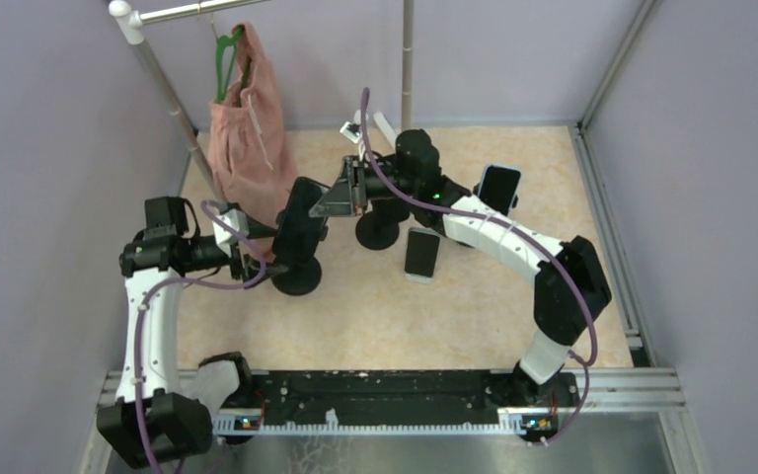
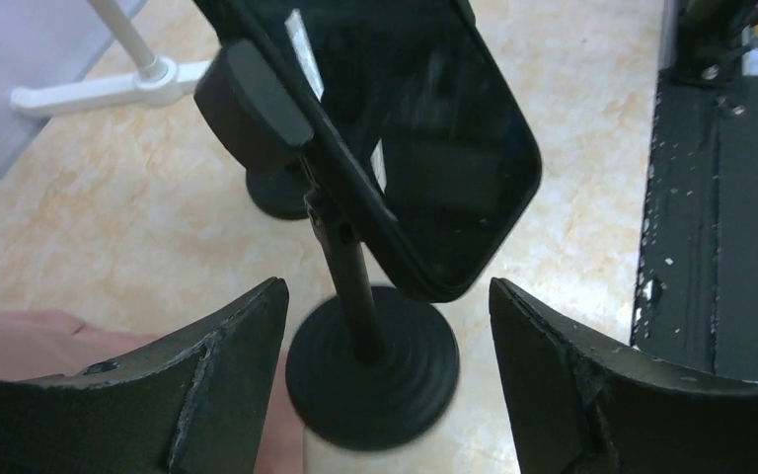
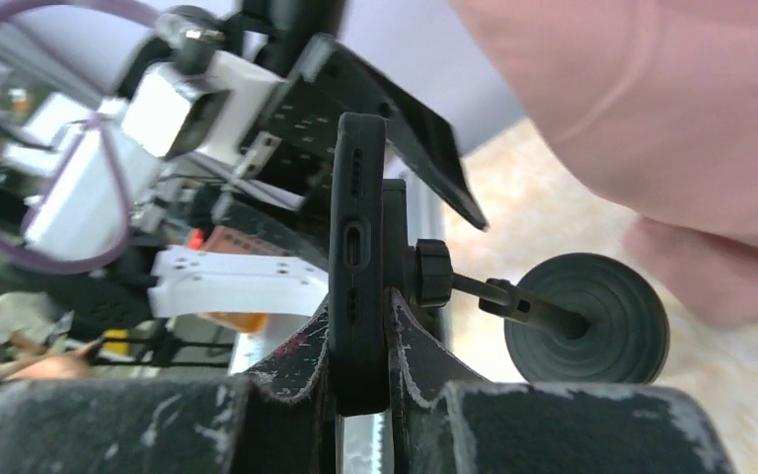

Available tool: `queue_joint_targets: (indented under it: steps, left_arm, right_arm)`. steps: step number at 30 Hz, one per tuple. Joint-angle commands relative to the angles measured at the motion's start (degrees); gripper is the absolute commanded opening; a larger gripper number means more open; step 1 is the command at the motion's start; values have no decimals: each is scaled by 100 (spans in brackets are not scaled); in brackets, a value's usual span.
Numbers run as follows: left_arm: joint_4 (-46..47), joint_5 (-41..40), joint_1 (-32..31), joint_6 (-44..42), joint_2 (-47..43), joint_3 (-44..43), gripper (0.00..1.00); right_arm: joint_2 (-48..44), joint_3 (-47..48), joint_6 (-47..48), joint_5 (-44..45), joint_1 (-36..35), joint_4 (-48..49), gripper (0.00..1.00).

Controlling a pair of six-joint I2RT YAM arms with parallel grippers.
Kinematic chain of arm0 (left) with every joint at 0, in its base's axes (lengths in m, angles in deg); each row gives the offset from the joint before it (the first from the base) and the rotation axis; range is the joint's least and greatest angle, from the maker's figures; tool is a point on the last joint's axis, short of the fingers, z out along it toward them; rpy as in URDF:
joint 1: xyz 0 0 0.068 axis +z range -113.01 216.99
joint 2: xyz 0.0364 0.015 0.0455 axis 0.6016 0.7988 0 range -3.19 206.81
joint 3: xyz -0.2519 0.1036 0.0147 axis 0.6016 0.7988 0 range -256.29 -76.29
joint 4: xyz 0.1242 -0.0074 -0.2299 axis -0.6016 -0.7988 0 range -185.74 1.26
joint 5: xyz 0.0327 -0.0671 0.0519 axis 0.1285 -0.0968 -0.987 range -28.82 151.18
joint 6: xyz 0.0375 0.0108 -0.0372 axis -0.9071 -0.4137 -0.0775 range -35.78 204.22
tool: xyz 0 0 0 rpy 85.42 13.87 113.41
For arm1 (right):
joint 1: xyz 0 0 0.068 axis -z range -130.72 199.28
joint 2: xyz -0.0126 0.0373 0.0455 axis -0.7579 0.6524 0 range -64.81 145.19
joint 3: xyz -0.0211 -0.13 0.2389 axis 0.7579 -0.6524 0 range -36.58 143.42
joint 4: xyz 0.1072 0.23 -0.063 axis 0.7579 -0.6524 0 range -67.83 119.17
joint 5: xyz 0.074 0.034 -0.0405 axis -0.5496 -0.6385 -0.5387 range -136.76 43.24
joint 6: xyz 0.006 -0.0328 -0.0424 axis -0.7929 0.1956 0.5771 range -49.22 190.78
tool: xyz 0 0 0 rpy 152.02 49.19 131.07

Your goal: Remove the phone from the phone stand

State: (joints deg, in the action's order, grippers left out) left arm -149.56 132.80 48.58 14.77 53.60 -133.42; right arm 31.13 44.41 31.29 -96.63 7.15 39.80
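right tool [image 3: 358, 346] clamped on phone [image 3: 355, 197] | phone in stand [image 3: 587, 316] | left tool [image 2: 387, 291] open, empty

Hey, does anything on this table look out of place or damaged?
A loose phone lies on the table, apparently off any stand, unlike the mounted phone. The right pincer has fingers that look chipped along their edges.

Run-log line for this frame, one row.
right claw: shut on phone edge | phone: in phone stand | left claw: open, aimed at its post, no contact
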Motion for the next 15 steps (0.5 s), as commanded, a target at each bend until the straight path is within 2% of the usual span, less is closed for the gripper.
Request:
queue_joint_targets:
  steps: [1, 4, 8, 12, 15]
  left_arm:
    - [-550, 821, -118, -362, 146, -259, 81]
    - [-566, 872, -131, -396, 141, -282, 82]
    - [-261, 1076, -134, 45, 52, -241, 82]
    - [645, 1484, -142, 1289, -71, -272, 77]
    - [659, 1644, -278, 1515, -63, -423, 70]
  right_arm:
    - [-427, -30, -2076, -1118, 70, 3556, 0]
    - [-250, 17, -2982, -1314, 68, 4681, 0]
    - [-113, 97, -3675, -1510, 59, 5446, 0]
    - [-147, 97, -3391, -1536, -5, 5027, 0]
    - [-129, 130, -3200, -1417, -78, 4838, 0]
